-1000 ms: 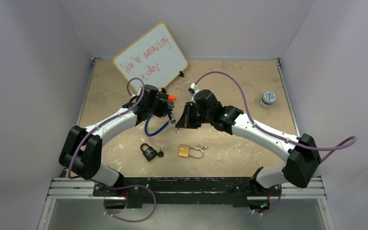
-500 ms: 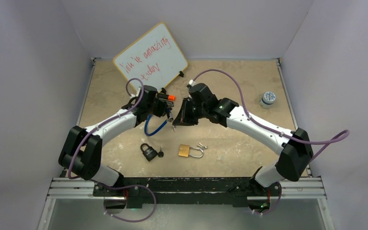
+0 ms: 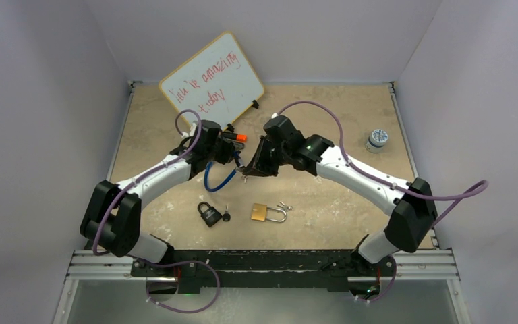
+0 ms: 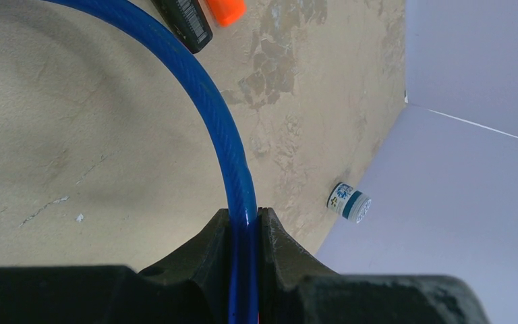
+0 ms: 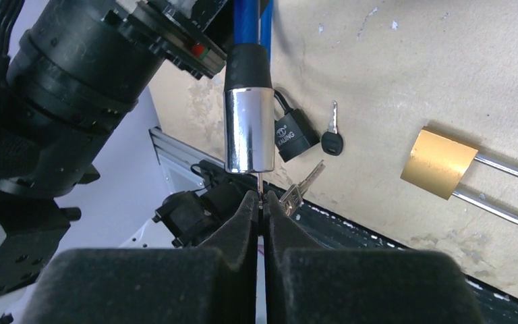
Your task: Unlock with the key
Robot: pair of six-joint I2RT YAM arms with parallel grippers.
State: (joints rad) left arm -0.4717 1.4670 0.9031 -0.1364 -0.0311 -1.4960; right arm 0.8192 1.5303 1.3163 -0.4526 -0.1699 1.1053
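My left gripper (image 3: 231, 154) is shut on the blue cable lock (image 4: 216, 128) and holds it up off the table; its loop hangs below in the top view (image 3: 216, 181). The lock's chrome cylinder (image 5: 249, 128) points at my right gripper (image 5: 260, 197). My right gripper (image 3: 248, 170) is shut on a key (image 5: 261, 183) whose blade is entering the cylinder's end. A spare key (image 5: 302, 185) dangles from the same ring beside the fingers.
On the table lie a small black padlock (image 3: 208, 214) with its key (image 3: 226, 217) and a brass padlock (image 3: 268, 213) with keys. A whiteboard (image 3: 211, 79) leans at the back. An orange-capped marker (image 3: 237, 138) and a small round tin (image 3: 377, 140) also sit there.
My right gripper has turned a little but barely moved, keeping the key at the lock cylinder. The left arm has stayed almost still.
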